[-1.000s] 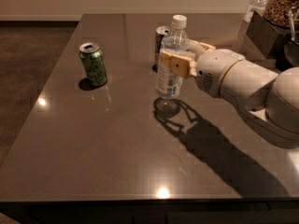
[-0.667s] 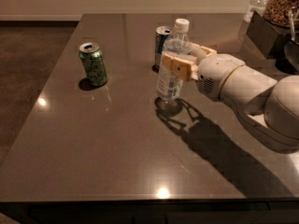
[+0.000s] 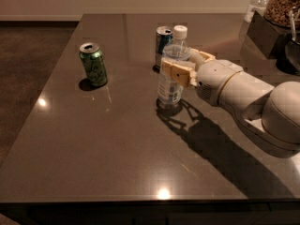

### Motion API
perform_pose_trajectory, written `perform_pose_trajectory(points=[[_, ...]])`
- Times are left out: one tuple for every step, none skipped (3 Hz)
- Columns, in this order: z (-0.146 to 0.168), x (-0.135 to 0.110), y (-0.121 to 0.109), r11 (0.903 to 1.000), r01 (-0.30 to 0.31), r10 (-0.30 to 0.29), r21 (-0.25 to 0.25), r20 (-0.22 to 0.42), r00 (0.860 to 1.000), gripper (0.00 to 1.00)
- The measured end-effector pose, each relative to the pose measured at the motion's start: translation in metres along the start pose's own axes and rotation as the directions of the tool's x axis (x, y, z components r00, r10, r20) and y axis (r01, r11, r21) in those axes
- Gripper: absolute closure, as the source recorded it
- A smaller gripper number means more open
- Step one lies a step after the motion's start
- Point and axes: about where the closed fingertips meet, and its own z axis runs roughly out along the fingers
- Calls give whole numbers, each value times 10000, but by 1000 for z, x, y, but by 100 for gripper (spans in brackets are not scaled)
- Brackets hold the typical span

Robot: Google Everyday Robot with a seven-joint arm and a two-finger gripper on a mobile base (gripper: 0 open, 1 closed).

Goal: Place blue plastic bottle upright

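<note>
The blue plastic bottle (image 3: 169, 89) is clear with a white cap and a white-and-blue label. It stands upright near the middle of the dark table (image 3: 112, 153), with its base on the surface. My gripper (image 3: 177, 65) comes in from the right and is shut on the bottle's upper body. One tan finger (image 3: 177, 72) lies across the front and the other is behind it. The white arm (image 3: 243, 97) stretches off to the right.
A slim blue-silver can (image 3: 161, 43) stands just behind the bottle, close to it. A green can (image 3: 93, 64) stands to the left. A dark box (image 3: 267, 32) and a jar of snacks (image 3: 282, 3) sit at the back right corner.
The bottle and gripper have come down a little. The bottle now rests upright on the table. The cans have not moved.
</note>
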Motion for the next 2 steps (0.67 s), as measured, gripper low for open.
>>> perform_pose_trajectory(points=[[1, 3, 0, 9999, -18, 18, 132, 6, 10000, 88], [3, 10, 0, 9995, -114, 115, 307, -45, 9999, 57]])
